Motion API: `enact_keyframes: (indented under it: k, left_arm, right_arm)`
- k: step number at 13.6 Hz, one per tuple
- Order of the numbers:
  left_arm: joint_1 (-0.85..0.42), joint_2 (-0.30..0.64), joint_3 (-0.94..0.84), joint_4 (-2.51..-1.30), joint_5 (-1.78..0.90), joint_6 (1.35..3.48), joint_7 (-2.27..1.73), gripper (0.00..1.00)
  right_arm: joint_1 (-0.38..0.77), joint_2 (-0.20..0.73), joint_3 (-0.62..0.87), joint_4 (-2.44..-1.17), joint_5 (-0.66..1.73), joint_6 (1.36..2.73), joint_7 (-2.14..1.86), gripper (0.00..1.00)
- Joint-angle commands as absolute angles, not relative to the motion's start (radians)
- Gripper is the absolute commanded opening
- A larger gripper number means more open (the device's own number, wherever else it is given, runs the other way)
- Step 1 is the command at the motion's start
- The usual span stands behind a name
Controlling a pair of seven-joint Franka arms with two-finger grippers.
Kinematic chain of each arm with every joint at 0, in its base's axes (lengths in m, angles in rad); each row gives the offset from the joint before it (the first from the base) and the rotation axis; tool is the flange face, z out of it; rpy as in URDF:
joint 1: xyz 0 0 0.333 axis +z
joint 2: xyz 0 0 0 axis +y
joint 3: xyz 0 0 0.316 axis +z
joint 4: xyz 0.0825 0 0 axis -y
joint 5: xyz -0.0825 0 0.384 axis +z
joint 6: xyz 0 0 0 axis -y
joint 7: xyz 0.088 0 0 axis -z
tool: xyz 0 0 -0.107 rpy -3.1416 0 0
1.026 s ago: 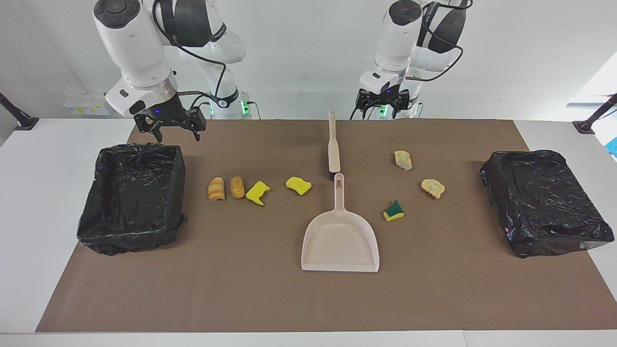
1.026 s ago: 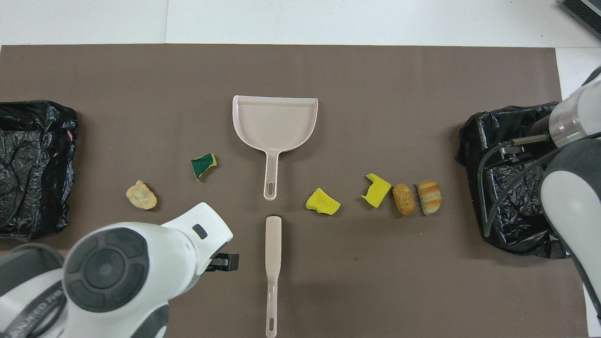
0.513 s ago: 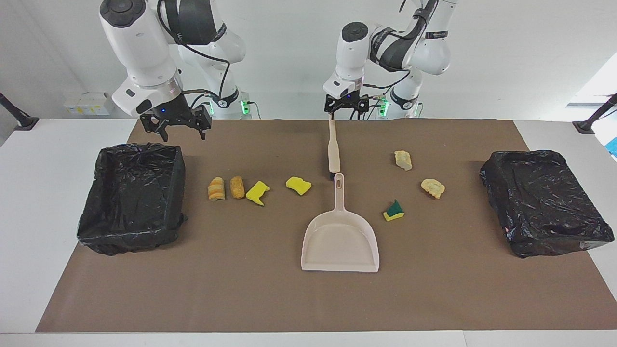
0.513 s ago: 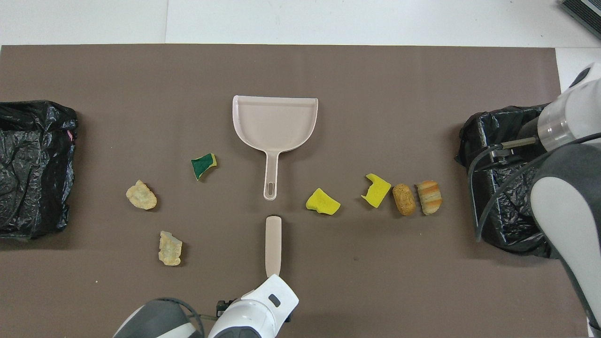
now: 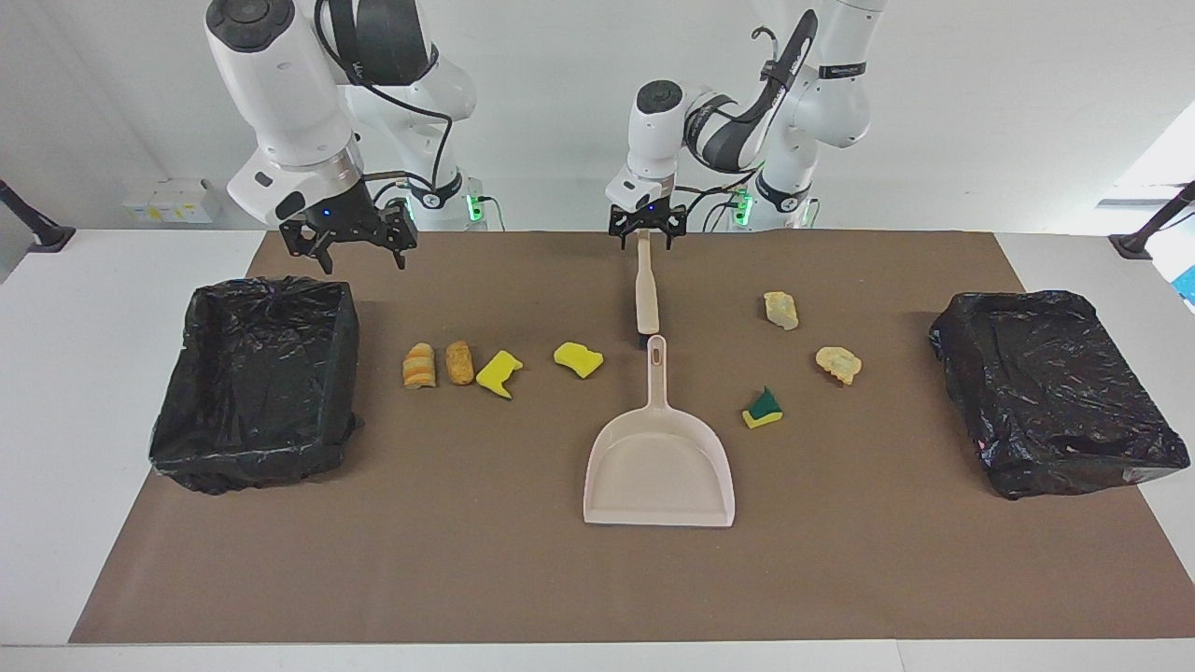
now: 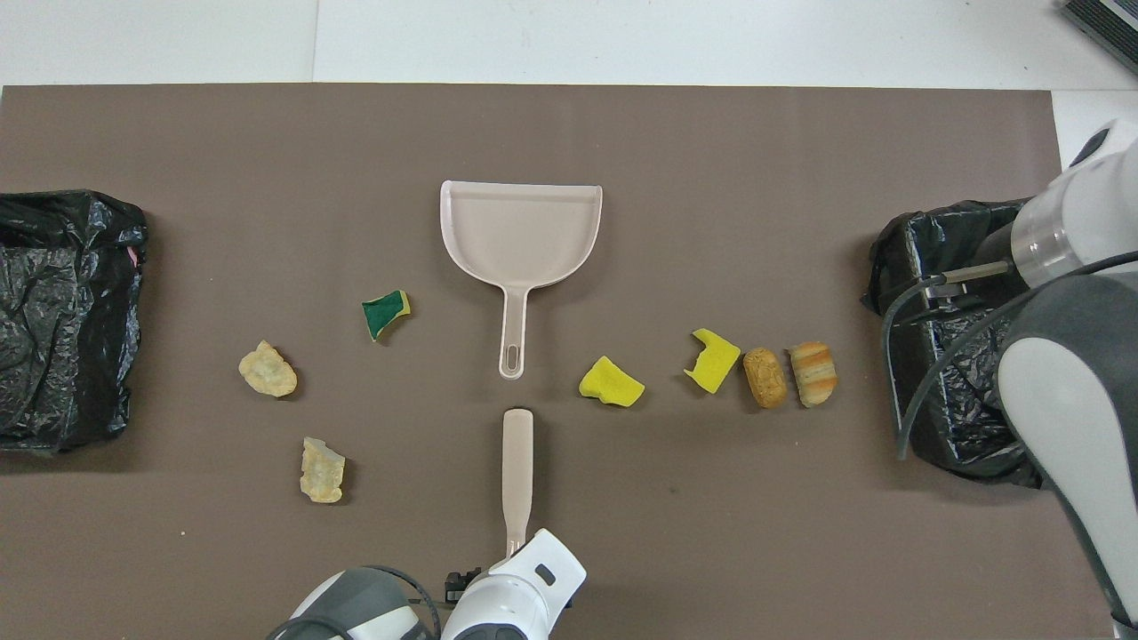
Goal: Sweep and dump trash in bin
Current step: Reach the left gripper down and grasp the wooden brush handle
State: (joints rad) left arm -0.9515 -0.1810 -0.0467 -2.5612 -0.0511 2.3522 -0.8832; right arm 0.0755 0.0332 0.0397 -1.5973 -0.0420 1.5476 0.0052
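Note:
Several trash scraps lie in a loose row on the brown mat: two bread-like chunks [image 5: 419,365] [image 5: 458,362], two yellow sponge bits [image 5: 499,373] [image 5: 578,358], a green-and-yellow bit [image 5: 763,409] and two pale chunks [image 5: 780,310] [image 5: 837,363]. The beige dustpan [image 5: 659,462] lies mid-mat, handle toward the robots. In line with it, nearer the robots, lies the beige brush [image 5: 645,289]. My left gripper [image 5: 642,235] is low at the brush handle's end, open, fingers either side of it. My right gripper [image 5: 350,245] hangs open and empty above the mat's edge by a bin.
Two bins lined with black bags stand at the mat's ends, one [image 5: 252,457] at the right arm's end and one [image 5: 1074,457] at the left arm's end. In the overhead view the right arm [image 6: 1067,400] covers part of its bin [image 6: 898,258].
My left arm swung from above the pale chunks across to the brush handle's end and came down around it. My right gripper drifted a little toward the table's middle.

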Motion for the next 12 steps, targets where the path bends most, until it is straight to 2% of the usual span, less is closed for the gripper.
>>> enact_keyframes:
  k: [1, 3, 5, 6, 7, 10, 12]
  left_arm:
    - [-0.959, -0.172, -0.032, -2.546, -0.058, 2.350, -0.847, 0.71]
    - [-0.950, -0.161, -0.031, -2.527, -0.057, 2.344, -0.804, 0.60]
    - [-0.943, -0.143, -0.028, -2.502, -0.045, 2.344, -0.798, 0.58]
    - [-0.933, -0.131, -0.028, -2.491, -0.034, 2.344, -0.792, 0.53]
    - [-0.925, -0.126, -0.028, -2.484, -0.023, 2.342, -0.788, 0.46]
    - [-0.917, -0.127, -0.026, -2.480, 0.011, 2.335, -0.766, 0.11]
    - [-0.875, -0.136, -0.026, -2.444, 0.011, 2.223, -0.726, 0.00]
  right_arm:
    - [0.067, 0.015, 0.040, -1.614, -0.020, 1.546, -0.012, 1.00]
    - [0.067, 0.014, 0.040, -1.615, -0.020, 1.546, -0.012, 1.00]
    - [0.067, 0.015, 0.040, -1.615, -0.020, 1.546, -0.012, 1.00]
    - [0.069, 0.015, 0.040, -1.615, -0.020, 1.548, -0.011, 1.00]
    - [0.071, 0.015, 0.040, -1.614, -0.020, 1.548, -0.011, 1.00]
    - [0.071, 0.014, 0.040, -1.615, -0.020, 1.548, -0.014, 1.00]
    - [0.072, 0.017, 0.047, -1.614, -0.020, 1.540, -0.015, 1.00]
